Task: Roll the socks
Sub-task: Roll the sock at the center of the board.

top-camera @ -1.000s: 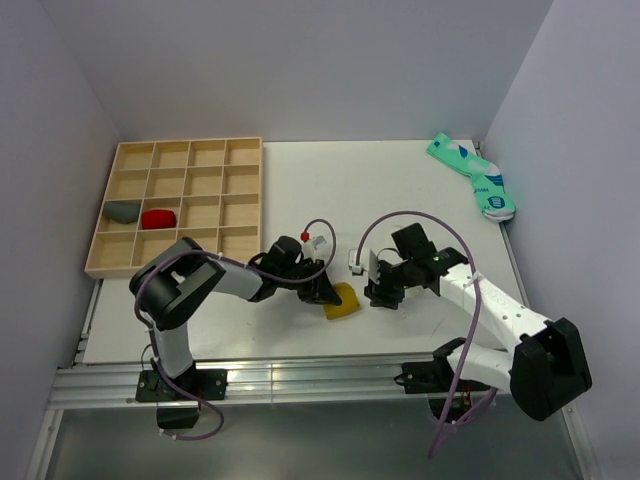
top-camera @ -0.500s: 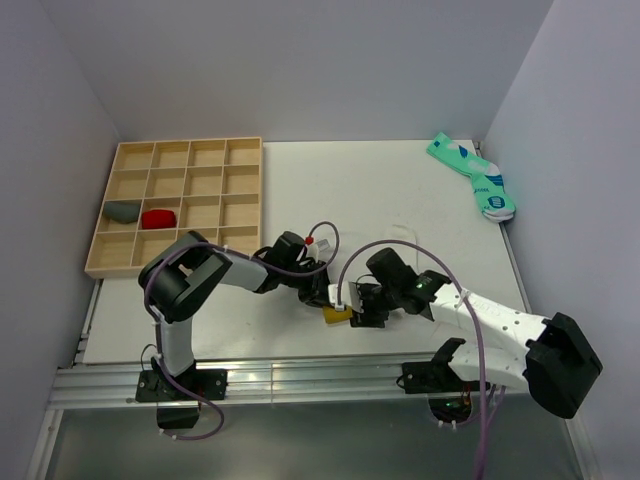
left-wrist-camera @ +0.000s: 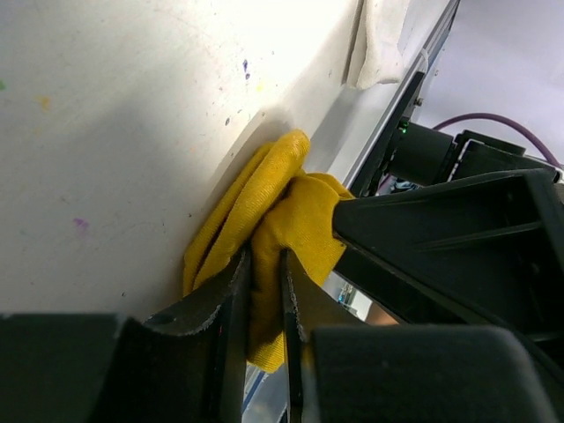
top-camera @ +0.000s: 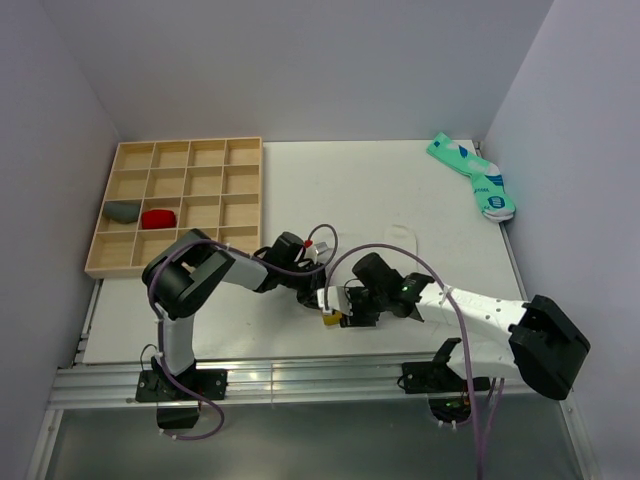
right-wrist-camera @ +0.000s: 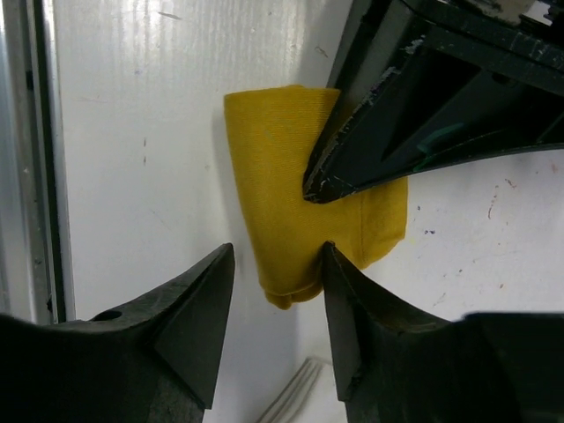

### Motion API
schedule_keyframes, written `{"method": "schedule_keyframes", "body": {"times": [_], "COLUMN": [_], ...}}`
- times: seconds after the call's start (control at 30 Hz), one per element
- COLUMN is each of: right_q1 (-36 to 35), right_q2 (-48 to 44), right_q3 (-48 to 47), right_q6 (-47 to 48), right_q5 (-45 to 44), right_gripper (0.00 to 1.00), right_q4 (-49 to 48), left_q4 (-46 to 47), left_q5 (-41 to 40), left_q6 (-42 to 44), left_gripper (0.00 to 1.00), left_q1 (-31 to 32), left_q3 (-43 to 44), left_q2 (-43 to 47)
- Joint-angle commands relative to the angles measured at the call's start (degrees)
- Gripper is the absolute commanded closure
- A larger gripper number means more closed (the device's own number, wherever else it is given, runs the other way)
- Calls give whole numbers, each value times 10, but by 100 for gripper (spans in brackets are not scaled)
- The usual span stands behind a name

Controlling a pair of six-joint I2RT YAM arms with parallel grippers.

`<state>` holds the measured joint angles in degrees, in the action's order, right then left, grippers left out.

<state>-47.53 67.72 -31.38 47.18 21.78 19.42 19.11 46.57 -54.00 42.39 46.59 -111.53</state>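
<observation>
The mustard-yellow sock (top-camera: 328,321) lies folded near the table's front edge, mostly hidden under both grippers in the top view. My left gripper (top-camera: 317,291) is shut on a fold of it; the left wrist view shows yellow fabric (left-wrist-camera: 286,203) pinched between the jaws (left-wrist-camera: 264,258). My right gripper (top-camera: 339,312) is open, its jaws (right-wrist-camera: 275,249) straddling the sock's rounded end (right-wrist-camera: 282,185), with the left gripper's fingers (right-wrist-camera: 397,115) pressing on the sock from above. The white sock (top-camera: 399,235) lies flat behind the right arm, and also shows in the left wrist view (left-wrist-camera: 379,44).
A wooden compartment tray (top-camera: 180,143) stands at the back left, holding a grey bundle (top-camera: 123,211) and a red bundle (top-camera: 158,218). Teal patterned socks (top-camera: 475,178) lie at the back right. The table's front rail runs close beside the yellow sock (right-wrist-camera: 31,150).
My right gripper has moved left and forward until it reaches the yellow sock and meets the left gripper. The left gripper has stayed on the sock, which is now mostly covered.
</observation>
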Motion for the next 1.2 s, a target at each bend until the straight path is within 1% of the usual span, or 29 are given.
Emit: {"method": "schedule_keyframes", "body": {"times": [0.0,0.03,0.1,0.13,0.17,0.27,0.3,0.37,0.4,0.47,0.67,0.77,0.83,1.0,1.07,1.1,1.17], "right_q1": [-8,-8,-8,-8,-9,-7,-8,-7,-6,-1,9,24,37,63,74,78,86], "right_q2": [18,26,36,49,54,78,85,92,99,105,137,148,158,186,194,201,208], "right_q3": [-8,-10,-17,-19,-23,-31,-32,-38,-40,-47,-69,-85,-100,-134,-150,-154,-164], "right_q6": [-16,-23,-29,-35,-40,-48,-53,-58,-61,-67,-74,-75,-74,-68,-63,-59,-55], "right_q5": [-9,-9,-9,-10,-16,-17,-20,-22,-20,-17,-7,4,8,37,45,50,53], "right_gripper": [49,53,60,62,66,70,72,74,75,76,77,77,78,78,78,78,78], "right_q4": [-26,-27,-22,-20,-21,-11,-9,-1,3,13,44,63,79,120,143,150,163], "left_q4": [-49,-42,-30,-20,-15,-23,-27,-35,-36,-32,-24,-21,-13,-10,21,32,69], "left_q5": [-32,-31,-31,-31,-33,-53,-73,-90,-115,-132,-204,-241,-253,-330,-343,-364,-380], "left_q6": [17,15,6,2,-1,3,4,9,12,17,21,20,18,7,1,-1,11], "left_gripper": [100,99,95,93,86,73,70,64,62,57,52,53,52,53,53,53,52], "left_q1": [4,4,4,4,3,3,3,1,1,1,-1,-3,-4,-4,-4,-4,-4], "left_q3": [-11,-12,-15,-18,-18,-12,-11,-9,-10,-13,-31,-48,-64,-105,-139,-149,-185], "left_q2": [-26,-23,-19,-14,-11,7,18,30,46,61,114,139,157,216,237,259,280]}}
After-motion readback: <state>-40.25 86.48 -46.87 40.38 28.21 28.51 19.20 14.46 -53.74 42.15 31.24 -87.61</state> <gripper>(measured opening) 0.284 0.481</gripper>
